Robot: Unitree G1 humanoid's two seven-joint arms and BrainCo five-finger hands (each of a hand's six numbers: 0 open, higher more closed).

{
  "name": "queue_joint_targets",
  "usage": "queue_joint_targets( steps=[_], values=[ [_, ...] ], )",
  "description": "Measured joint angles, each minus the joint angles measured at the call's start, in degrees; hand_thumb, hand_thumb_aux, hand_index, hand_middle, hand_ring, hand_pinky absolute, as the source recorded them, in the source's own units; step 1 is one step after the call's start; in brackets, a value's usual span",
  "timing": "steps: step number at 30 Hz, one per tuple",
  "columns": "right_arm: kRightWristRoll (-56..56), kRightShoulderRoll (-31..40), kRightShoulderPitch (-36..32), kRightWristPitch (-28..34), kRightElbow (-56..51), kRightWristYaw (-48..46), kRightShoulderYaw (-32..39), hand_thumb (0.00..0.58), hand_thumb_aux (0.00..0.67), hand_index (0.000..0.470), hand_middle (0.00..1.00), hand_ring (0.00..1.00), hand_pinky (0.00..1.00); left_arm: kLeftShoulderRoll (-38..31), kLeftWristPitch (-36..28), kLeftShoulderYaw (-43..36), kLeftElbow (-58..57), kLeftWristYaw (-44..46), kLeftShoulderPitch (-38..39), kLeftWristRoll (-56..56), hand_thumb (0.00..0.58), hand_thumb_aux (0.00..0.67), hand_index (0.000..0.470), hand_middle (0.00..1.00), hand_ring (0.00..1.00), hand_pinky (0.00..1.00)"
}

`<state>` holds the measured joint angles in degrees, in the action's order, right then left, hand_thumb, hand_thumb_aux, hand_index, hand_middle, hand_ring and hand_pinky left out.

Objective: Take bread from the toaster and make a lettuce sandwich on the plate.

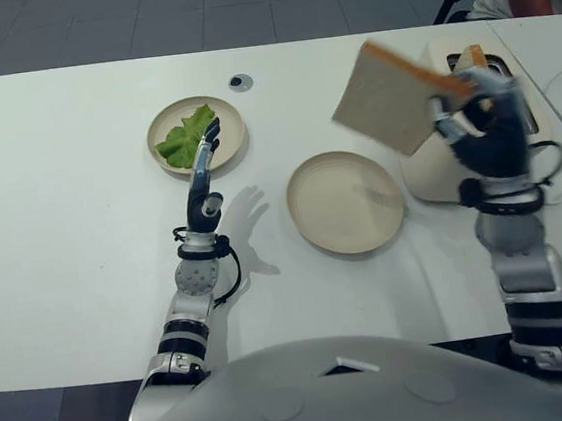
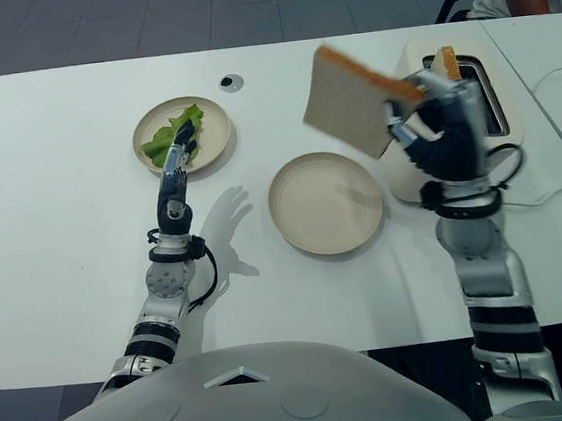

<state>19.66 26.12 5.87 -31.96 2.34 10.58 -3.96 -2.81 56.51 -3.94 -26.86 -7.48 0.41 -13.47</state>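
On the white table [image 1: 63, 243], take the empty cream round plate [image 1: 345, 202] as the middle of the dial. At 10 o'clock, well apart from it, sits a smaller cream plate [image 1: 220, 111] bearing a green lettuce leaf [image 1: 185, 140]. The leaf lies on that plate's left half and reaches its rim at 8 o'clock. At 2 o'clock stands the cream slot toaster [image 1: 426, 177], its near corner just beside the empty plate's rim. One browned slice [image 2: 445, 60] stands upright in its slot. A small dark round disc [image 1: 239, 80] lies at 11 o'clock, close to the table's far edge.

The right hand [image 1: 484, 129] is raised in front of the toaster, its fingers curled tight on the crust edge of a pale square bread slice [image 1: 390, 95]. The slice hangs tilted in the air, crust uppermost. Its lower corner is above the gap between toaster and empty plate, touching neither.

The left hand [image 1: 203, 183] stands at 9 o'clock, fingers straight and pointing to 12, holding nothing. Its fingertips lie over the lettuce plate's middle, just beside the leaf.

Bare table stretches from 6 round to 9 o'clock, out to the left and near edges, and the strip between the two plates is open.
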Motion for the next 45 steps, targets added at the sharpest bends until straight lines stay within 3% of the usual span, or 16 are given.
queue_joint_targets(
  steps=[6, 12, 21, 22, 23, 24, 32, 37, 39, 45],
  values=[
    [-2.19, -0.46, -4.25, -4.75, -21.89, -7.22, 5.76, 0.58, 0.67, 0.47, 1.0, 1.0, 1.0, -2.07, -0.62, 2.38, -0.01, -1.91, -0.54, -1.3, 0.0, 0.0, 0.0, 0.0, 0.0, 0.0],
    [-14.05, 2.33, -1.2, -6.1, -20.73, -22.61, 7.47, 0.58, 0.67, 0.47, 1.0, 1.0, 1.0, -6.13, -1.48, 5.18, -0.01, -4.69, -1.88, -5.18, 0.0, 0.0, 0.0, 0.0, 0.0, 0.0],
    [-15.72, 3.98, 1.18, -2.82, -13.96, -30.21, 8.28, 0.58, 0.67, 0.47, 1.0, 1.0, 1.0, -11.33, -5.88, 5.97, -1.97, -10.57, -5.09, -12.98, 0.0, 0.0, 0.0, 0.0, 0.0, 0.0],
    [-13.7, 4.15, 0.44, -2.11, -14.84, -29.8, 8.35, 0.255, 0.168, 0.118, 1.0, 1.0, 1.0, -12.04, -6.44, 5.23, -2.63, -11.5, -5.59, -15.16, 0.0, 0.0, 0.0, 0.0, 0.0, 0.0],
    [-10.71, 4.33, -0.45, -1.41, -15.53, -28.79, 8.54, 0.0, 0.0, 0.0, 0.28, 0.28, 0.28, -12.47, -7.2, 4.23, -3.61, -12.26, -6.43, -17.03, 0.0, 0.0, 0.0, 0.0, 0.0, 0.0],
    [-7.11, 4.52, -1.01, -0.87, -16.16, -27.45, 9.04, 0.0, 0.0, 0.0, 0.0, 0.0, 0.0, -12.84, -8.38, 3.27, -4.92, -13.09, -7.41, -19.21, 0.0, 0.0, 0.0, 0.0, 0.0, 0.0],
    [18.06, 6.18, -1.44, 2.32, -8.43, -6.56, 5.87, 0.0, 0.0, 0.0, 0.0, 0.0, 0.0, -21.98, -27.81, -5.59, -19.41, -24.01, -22.04, -36.72, 0.0, 0.0, 0.0, 0.0, 0.0, 0.0],
    [23.12, 6.07, 1.33, 4.84, -5.18, -4.4, 7.45, 0.0, 0.0, 0.0, 0.0, 0.0, 0.0, -24.27, -32.06, -11.97, -32.87, -23.32, -35.28, -39.33, 0.0, 0.0, 0.0, 0.0, 0.0, 0.0],
    [22.89, 5.25, 1.67, 5.12, -2.81, -3.63, 7.47, 0.0, 0.0, 0.0, 0.0, 0.0, 0.0, -24.42, -33.18, -14.97, -38.41, -19.05, -39.95, -39.49, 0.0, 0.0, 0.0, 0.0, 0.0, 0.0],
    [20.83, 4.21, 2.43, 4.41, 0.07, -3.39, 7.96, 0.0, 0.0, 0.0, 0.0, 0.0, 0.0, -25.53, -36.03, -21.04, -46.77, -13.91, -41.22, -39.84, 0.0, 0.0, 0.0, 0.0, 0.0, 0.0]
  ],
)
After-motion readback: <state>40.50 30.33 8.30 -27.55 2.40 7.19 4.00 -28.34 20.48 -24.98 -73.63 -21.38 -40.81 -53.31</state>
